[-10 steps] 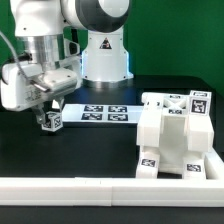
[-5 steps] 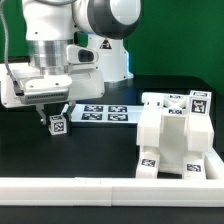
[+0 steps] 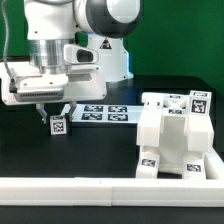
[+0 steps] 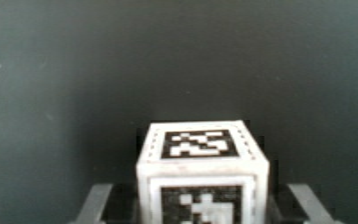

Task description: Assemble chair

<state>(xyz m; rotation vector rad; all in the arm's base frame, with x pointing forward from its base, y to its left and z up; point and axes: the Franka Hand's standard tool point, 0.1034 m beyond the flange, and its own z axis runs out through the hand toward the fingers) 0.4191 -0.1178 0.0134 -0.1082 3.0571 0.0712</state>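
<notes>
So here we've got the gripper point(image 3: 56, 112) hanging over the dark table point(image 3: 100, 150) toward the exterior view's left, pinching a small white post point(image 3: 57, 125) between its two fingers. The jaws sit partway closed, one finger against each side of the piece. In the wrist view we see the post point(image 4: 204, 170) right between the fingers point(image 4: 105, 200), with one tagged face looking up at the camera and another tagged face below it.

As far as we can tell the post's long axis runs up and down, in line with the gripper, so its lower tagged end points at the table. The piece's whole tagged front shows between the fingers in the exterior view. We can't tell if the end is touching the table or just hovering over it.

The rest of the chair, a blocky white assembly point(image 3: 172, 140) with several tags on it, sits well apart on the exterior view's right. It stands against the long low white rail point(image 3: 110, 185) that runs across the front. The marker board point(image 3: 100, 112) lies flat on the table between the two, just beside the held post.
</notes>
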